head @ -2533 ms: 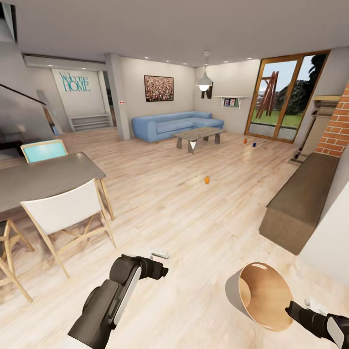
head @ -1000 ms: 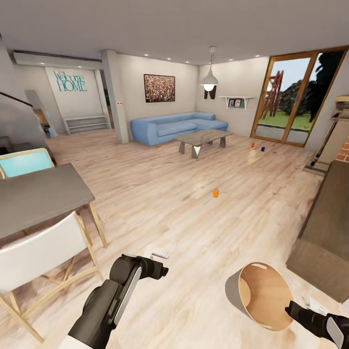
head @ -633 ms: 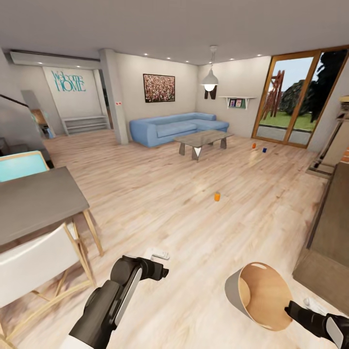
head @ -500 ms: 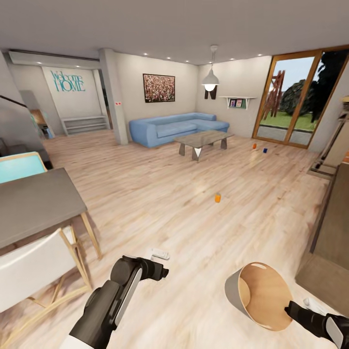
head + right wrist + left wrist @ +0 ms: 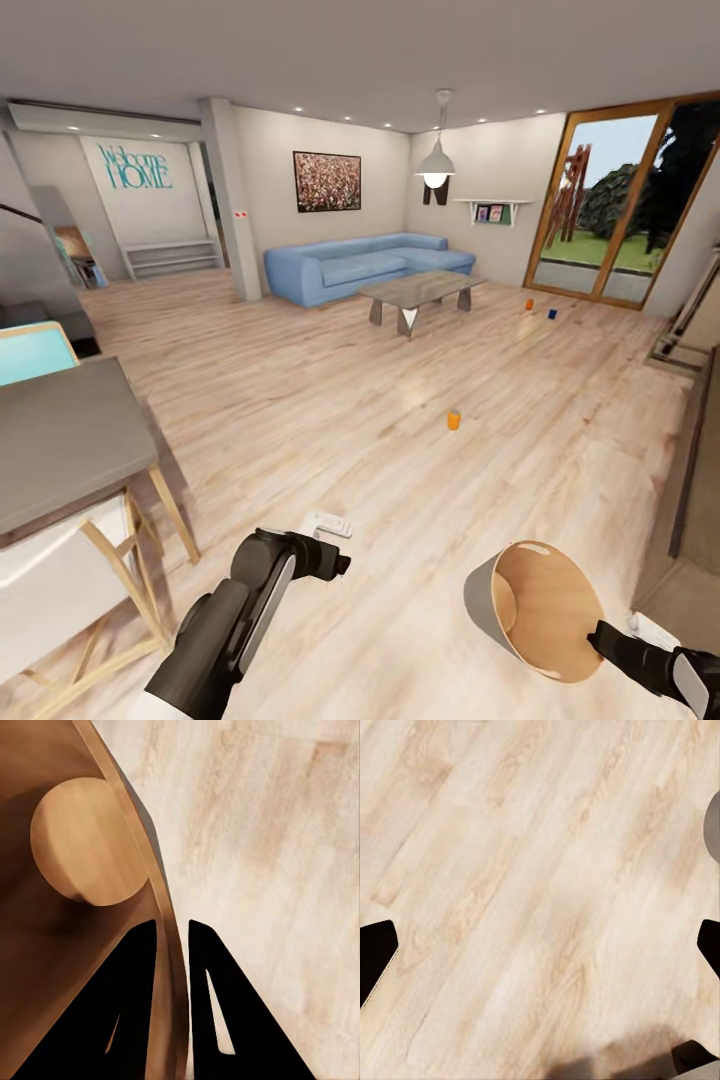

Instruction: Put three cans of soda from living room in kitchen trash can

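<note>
My right gripper (image 5: 603,634) is shut on the rim of the tash can (image 5: 482,598), a pale grey bin with a wood-brown inside, held tilted low at the right. In the right wrist view the fingers (image 5: 142,967) straddle the tash can's wall (image 5: 52,945), and nothing lies inside. One orange can of soda (image 5: 453,420) stands on the floor ahead. Another orange can (image 5: 529,304) and a blue can (image 5: 551,313) stand far off near the glass doors. My left gripper (image 5: 330,524) hangs open over bare floor, its gripper (image 5: 540,952) holding nothing.
A dark table (image 5: 60,440) with a white chair (image 5: 50,580) and a turquoise chair (image 5: 30,352) stands close at the left. A dark low cabinet (image 5: 700,470) lines the right. The blue sofa (image 5: 350,265) and coffee table (image 5: 420,288) lie ahead across open wood floor.
The camera has travelled forward into the living room: table and chairs slid off to the left, the cabinet to the right, the cans look nearer. Both arms keep their pose.
</note>
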{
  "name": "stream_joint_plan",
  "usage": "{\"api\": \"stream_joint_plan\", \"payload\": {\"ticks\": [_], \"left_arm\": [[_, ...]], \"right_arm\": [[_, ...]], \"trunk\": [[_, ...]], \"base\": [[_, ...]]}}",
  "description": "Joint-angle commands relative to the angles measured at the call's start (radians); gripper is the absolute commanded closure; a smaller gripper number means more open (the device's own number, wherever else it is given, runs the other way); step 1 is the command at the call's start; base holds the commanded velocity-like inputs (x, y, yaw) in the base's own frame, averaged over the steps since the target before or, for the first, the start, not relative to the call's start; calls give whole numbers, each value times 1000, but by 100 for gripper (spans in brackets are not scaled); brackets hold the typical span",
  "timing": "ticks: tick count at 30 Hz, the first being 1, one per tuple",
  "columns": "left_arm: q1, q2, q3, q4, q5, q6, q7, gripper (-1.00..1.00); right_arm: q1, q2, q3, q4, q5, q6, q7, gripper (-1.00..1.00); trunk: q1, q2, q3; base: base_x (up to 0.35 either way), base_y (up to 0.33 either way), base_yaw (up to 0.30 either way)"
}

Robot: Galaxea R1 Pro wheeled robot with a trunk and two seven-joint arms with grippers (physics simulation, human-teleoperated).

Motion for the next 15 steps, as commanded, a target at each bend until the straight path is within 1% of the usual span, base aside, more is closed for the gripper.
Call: {"api": "stream_joint_plan", "payload": {"ticks": [1,15], "left_arm": [[0,0,-1,0,0,0,0,-100],[0,1,-3,0,0,-1,0,-100]], "right_arm": [[-1,0,-5,-1,-19,4,6,100],[-1,1,-5,-1,-19,4,6,100]], "trunk": [[0,0,0],[0,0,0]], "base": [[344,0,0],[344,-1,0]]}}
